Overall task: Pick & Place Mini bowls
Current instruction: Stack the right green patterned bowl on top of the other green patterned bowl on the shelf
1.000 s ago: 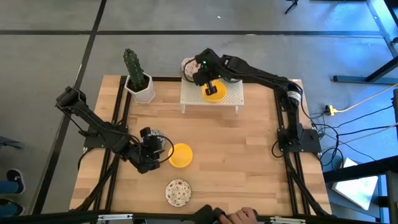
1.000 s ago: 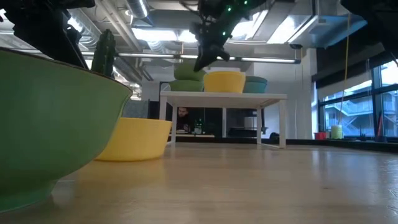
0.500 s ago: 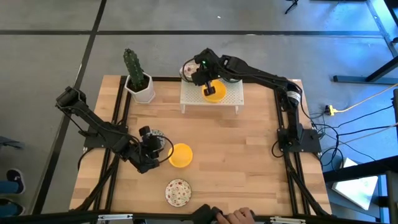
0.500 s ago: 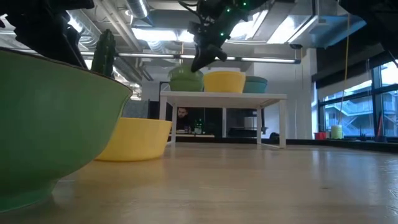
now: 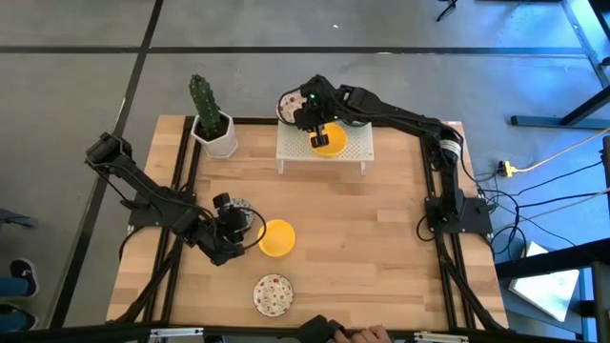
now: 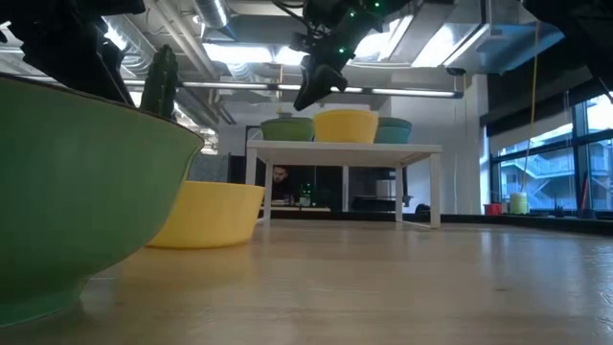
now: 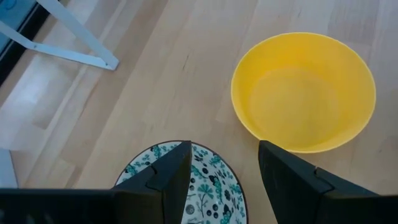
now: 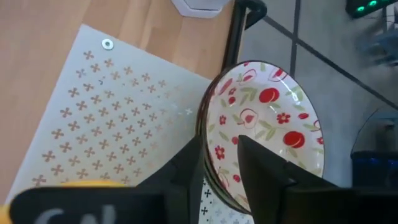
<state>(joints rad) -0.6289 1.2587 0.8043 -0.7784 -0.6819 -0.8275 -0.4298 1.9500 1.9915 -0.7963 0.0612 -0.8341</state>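
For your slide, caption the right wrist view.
Right gripper above a red-patterned mini bowl at the white perforated stand.

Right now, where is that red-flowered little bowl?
In the high view the red-flowered bowl sits at the left far corner of the white perforated stand, beside a yellow bowl, just under the right tool.

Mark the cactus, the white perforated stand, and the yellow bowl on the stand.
cactus (image 5: 202, 97), high view, green stem.
white perforated stand (image 5: 353, 145), high view, bare top.
yellow bowl on the stand (image 5: 331, 145), high view, rim.
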